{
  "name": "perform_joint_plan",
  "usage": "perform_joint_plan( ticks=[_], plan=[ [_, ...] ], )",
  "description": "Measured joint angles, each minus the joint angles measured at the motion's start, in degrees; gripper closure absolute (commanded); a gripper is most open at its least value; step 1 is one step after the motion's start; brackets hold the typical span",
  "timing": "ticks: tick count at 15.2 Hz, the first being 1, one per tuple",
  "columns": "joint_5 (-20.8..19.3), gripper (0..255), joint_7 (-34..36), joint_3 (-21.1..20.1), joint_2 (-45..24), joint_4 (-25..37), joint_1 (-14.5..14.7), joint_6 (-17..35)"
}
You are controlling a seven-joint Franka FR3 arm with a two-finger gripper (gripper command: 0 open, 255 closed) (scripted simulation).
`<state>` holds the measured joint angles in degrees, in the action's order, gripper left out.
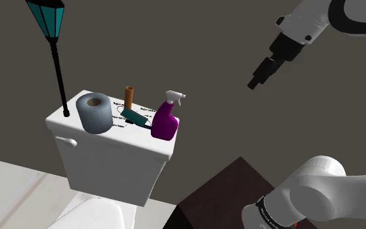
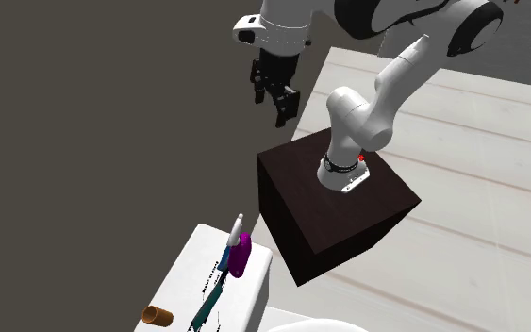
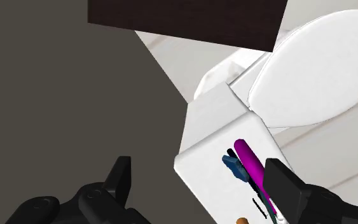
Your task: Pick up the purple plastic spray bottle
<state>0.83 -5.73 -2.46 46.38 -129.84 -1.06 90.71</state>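
The purple spray bottle [image 1: 164,123] with a white trigger head stands upright on the white toilet tank lid [image 1: 106,140], near the lid's end at the shoulder view's right. My black gripper [image 1: 255,82] hangs in the air well above the bottle and off toward the shoulder view's right, touching nothing. In the second exterior view the gripper [image 2: 278,111] is high over the bottle [image 2: 242,255]. The wrist view has the fingers [image 3: 121,179] standing apart, open, with the purple bottle [image 3: 250,160] far beyond them, close to the right finger.
On the lid beside the bottle lie a teal object [image 1: 134,116], a brown tube [image 1: 129,97] and a grey paper roll [image 1: 94,113]. A black lamp post with a teal shade [image 1: 47,18] stands at the lid's far end. My dark stand [image 2: 339,203] is close to the tank.
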Motion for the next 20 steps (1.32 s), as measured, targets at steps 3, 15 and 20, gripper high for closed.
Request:
perform_joint_plan(
  ticks=[3, 15, 20],
  plan=[
    [0.5, 0, -1.5, 0.4, 0.2, -2.3, 0.8, 3.1],
    [7.8, 0, -17.6, 3.8, -7.7, -17.8, 10.8, 36.4],
    [13.3, 0, -27.0, 6.3, -15.6, -19.8, 17.4, 50.1]
  ],
)
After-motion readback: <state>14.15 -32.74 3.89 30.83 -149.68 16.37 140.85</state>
